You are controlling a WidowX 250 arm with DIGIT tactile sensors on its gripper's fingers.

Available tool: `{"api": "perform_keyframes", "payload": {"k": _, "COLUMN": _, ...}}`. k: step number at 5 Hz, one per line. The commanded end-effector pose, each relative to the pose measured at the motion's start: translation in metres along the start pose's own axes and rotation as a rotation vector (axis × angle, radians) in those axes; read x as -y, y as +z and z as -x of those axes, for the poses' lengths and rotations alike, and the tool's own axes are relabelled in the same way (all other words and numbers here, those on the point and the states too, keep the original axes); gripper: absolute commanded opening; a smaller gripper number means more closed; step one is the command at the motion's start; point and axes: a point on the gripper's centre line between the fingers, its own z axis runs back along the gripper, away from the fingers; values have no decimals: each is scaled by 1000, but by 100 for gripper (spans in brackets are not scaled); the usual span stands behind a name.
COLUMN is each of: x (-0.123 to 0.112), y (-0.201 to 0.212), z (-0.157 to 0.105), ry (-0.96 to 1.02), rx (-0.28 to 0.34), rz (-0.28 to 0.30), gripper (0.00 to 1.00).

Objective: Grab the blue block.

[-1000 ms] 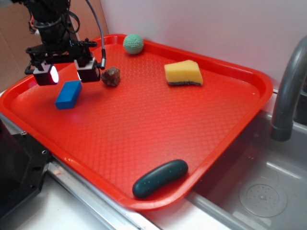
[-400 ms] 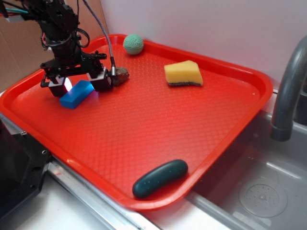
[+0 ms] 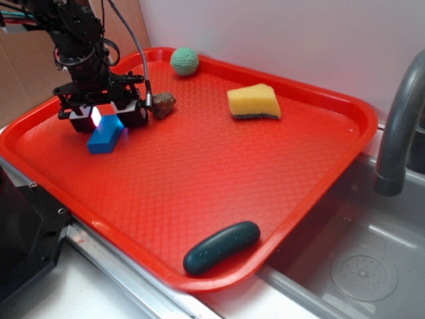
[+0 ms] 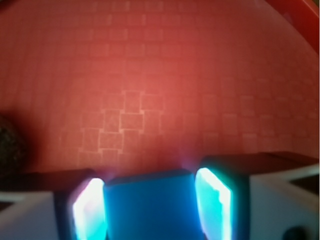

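In the exterior view we see the small bright-blue rectangular block (image 3: pixel 106 133) lying on the far-left part of the large red textured plastic tray (image 3: pixel 219 173). The black robot gripper (image 3: pixel 109 118) stands low over it, one finger at each side of the block's far end. A small dark brown lumpy rock-like object (image 3: pixel 163 104) sits just beside the gripper. A green knitted ball (image 3: pixel 184 60) rests near the tray's far rim, a yellow wedge-shaped sponge with a dark underside (image 3: pixel 253 102) lies further along, well apart from the block, and a dark green oblong object (image 3: pixel 221 247) lies at the near edge. A grey metal faucet (image 3: pixel 398 126) rises over the sink at the side.

In the wrist view we see the blue block (image 4: pixel 150 205) filling the gap between the glowing finger pads (image 4: pixel 214 202), which sit right against its two sides. The gripper (image 4: pixel 152 207) is narrowed to the block's width; we cannot tell whether it is pressing firmly. The tray (image 4: pixel 165 85) stretches beyond.
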Motion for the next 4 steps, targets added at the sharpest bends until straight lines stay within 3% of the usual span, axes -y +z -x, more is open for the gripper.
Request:
{"api": "perform_keyframes", "payload": {"k": 1, "x": 9, "y": 20, "z": 9, "ry": 23, "rx": 18, "rz": -7, "gripper": 0}}
{"api": "perform_keyframes", "payload": {"k": 2, "x": 39, "y": 69, "z": 12, "ry": 13, "rx": 41, "rz": 8, "gripper": 0}}
{"api": "perform_keyframes", "payload": {"k": 3, "x": 65, "y": 120, "z": 22, "ry": 14, "rx": 5, "rz": 74, "gripper": 0}}
{"api": "perform_keyframes", "payload": {"k": 4, "x": 94, "y": 154, "z": 49, "ry": -104, "rx": -56, "rz": 158, "gripper": 0}}
